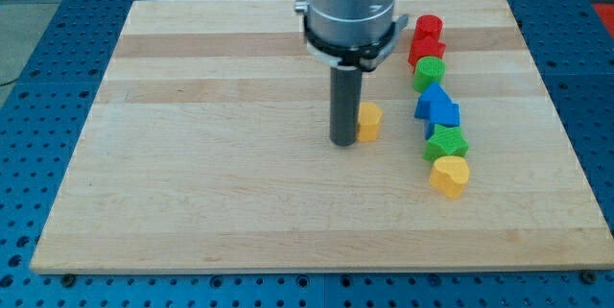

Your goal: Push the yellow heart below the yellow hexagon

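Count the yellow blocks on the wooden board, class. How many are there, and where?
2. The small yellow hexagon block sits mid-board, just right of my tip. The yellow heart block lies at the bottom of the coloured row on the view's right. None seems hidden.

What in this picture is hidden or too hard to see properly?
- Yellow hexagon: its left side sits behind my tip, so whether they touch is unclear.
- Red blocks: crowded together, shapes and count unclear.
- Blue blocks: overlapping, outlines uncertain.
- Arm above the rod: cut off by the view's top.

The yellow heart is fully visible.
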Robot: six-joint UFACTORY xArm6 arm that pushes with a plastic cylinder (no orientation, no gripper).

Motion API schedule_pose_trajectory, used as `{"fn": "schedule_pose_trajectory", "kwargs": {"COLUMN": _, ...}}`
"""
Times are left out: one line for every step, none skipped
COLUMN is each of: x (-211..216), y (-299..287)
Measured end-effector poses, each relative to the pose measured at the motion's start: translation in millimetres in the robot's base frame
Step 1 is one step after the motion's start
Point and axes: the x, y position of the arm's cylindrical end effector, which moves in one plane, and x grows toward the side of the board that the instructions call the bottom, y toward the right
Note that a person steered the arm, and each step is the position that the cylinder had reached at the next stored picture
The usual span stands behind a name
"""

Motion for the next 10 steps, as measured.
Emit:
{"fn": "schedule_pose_trajectory", "kwargs": {"x": -2, "y": 18}}
{"fn": "schedule_pose_trajectory", "kwargs": {"x": 1, "y": 13}}
{"fn": "schedule_pose_trajectory", "kwargs": {"x": 35, "y": 10}}
{"fn": "schedule_pose_trajectory", "kwargs": {"x": 95, "y": 28}}
{"fn": "schedule_pose_trajectory", "kwargs": {"x": 134, "y": 89}}
{"fn": "schedule_pose_trajectory", "kwargs": {"x": 119, "y": 187}}
{"fn": "schedule_pose_trajectory", "kwargs": {"x": 99, "y": 186}}
{"fn": "schedule_pose_trajectory", "kwargs": {"x": 99, "y": 145}}
{"fn": "schedule_pose_trajectory", "kwargs": {"x": 79, "y": 139}}
{"fn": "schedule_pose_trajectory", "kwargs": {"x": 72, "y": 120}}
